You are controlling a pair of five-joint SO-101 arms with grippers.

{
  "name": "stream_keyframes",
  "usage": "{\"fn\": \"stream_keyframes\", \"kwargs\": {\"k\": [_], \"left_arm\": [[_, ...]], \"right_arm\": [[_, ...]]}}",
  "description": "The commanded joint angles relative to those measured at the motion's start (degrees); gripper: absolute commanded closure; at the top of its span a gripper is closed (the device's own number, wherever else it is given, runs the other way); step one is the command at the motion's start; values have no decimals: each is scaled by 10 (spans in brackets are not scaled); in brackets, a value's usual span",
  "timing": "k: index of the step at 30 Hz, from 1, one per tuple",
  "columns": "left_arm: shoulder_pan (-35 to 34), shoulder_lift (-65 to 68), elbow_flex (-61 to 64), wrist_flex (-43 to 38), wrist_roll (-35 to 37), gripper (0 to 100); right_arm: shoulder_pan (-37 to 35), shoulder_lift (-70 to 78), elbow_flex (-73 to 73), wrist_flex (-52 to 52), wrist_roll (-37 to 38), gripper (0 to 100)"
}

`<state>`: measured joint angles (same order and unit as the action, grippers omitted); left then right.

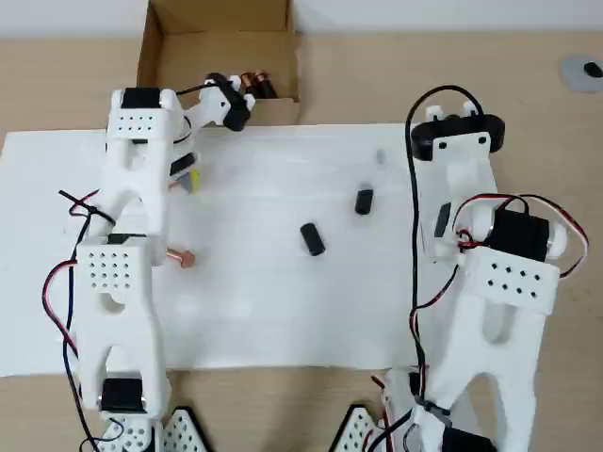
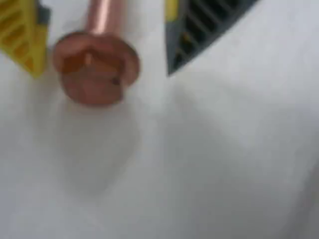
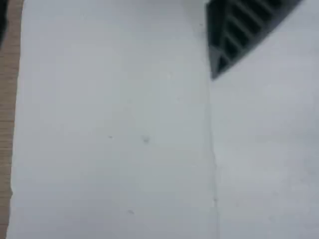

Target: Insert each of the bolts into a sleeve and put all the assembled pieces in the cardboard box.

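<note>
**A:** Where is the left gripper [image 1: 187, 177] now?

**B:** It hangs open over the left part of the white paper [image 1: 264, 311], with a bolt [image 2: 94, 67] between its fingers [image 2: 22, 37]. I think neither finger touches it. The shaft runs along the gap and the head lies just past the tips, so closing should catch the shaft from both sides.

**A:** Is this clear from above?

**B:** No, the arm covers that spot in the high view. The left wrist view makes the free space on each side of the shaft plain. The high view gives the layout instead. A second bolt [image 1: 182, 256] lies on the paper nearer than this gripper, roughly left to right. The cardboard box [image 1: 151, 56] is far, with assembled pieces [image 1: 254, 83] inside.

**A:** And the sleeves?

**B:** A black sleeve [image 1: 312, 238] lies in the middle, and another sleeve [image 1: 364, 201] is farther right, near the right gripper [image 1: 441, 221]. That gripper is low over bare paper. I cannot tell whether it is open or closed.
</note>
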<state>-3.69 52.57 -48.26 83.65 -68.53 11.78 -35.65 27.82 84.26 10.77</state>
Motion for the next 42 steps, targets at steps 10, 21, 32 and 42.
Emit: {"fn": "stream_keyframes", "kwargs": {"k": [10, 21, 32, 42], "left_arm": [[-22, 16, -28, 3, 4, 868], [-23, 16, -215, 122, 50, 988], [-22, 13, -293, 167, 68, 988], [-29, -127, -291, 169, 396, 988]], "right_arm": [[6, -13, 0, -21, 4, 674], [6, -13, 0, -21, 3, 674], [6, -13, 0, -17, -1, 674], [-174, -12, 0, -18, -33, 674]]}}
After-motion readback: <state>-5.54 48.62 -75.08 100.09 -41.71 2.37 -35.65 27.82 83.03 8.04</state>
